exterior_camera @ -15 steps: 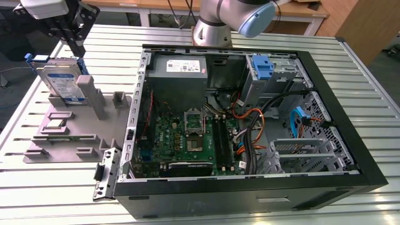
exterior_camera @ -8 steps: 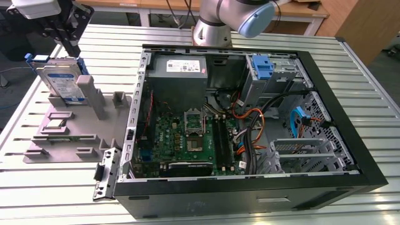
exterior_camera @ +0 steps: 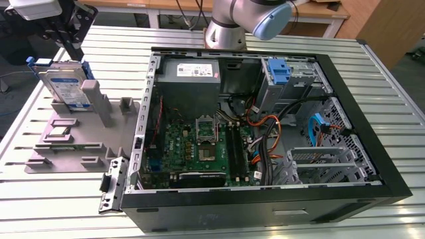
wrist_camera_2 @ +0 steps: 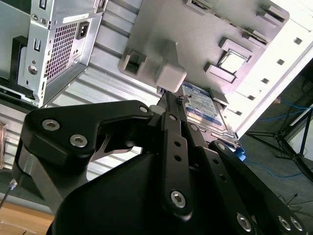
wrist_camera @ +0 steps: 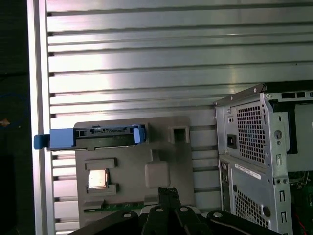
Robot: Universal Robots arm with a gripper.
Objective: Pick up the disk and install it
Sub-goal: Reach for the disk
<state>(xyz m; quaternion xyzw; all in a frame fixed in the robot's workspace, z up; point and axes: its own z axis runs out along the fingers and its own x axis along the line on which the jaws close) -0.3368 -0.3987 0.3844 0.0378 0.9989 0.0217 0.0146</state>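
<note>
Disk [exterior_camera: 63,82]: silver, blue-and-white label, blue carrier frame. It stands on edge in the grey fixture [exterior_camera: 73,149] at the exterior view's left, apart from the open computer case [exterior_camera: 371,144]. My pincer [exterior_camera: 73,50]: just above the disk, fingers together, holding nothing. The ribbed tabletop [exterior_camera: 66,209] extends past the fixture.

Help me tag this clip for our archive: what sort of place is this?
Probably a robotics lab or assembly test workshop: an open desktop computer case lies on a slatted aluminium table, a grey fixture beside it holds the disk on edge, and a robot arm stands behind the case.
</note>
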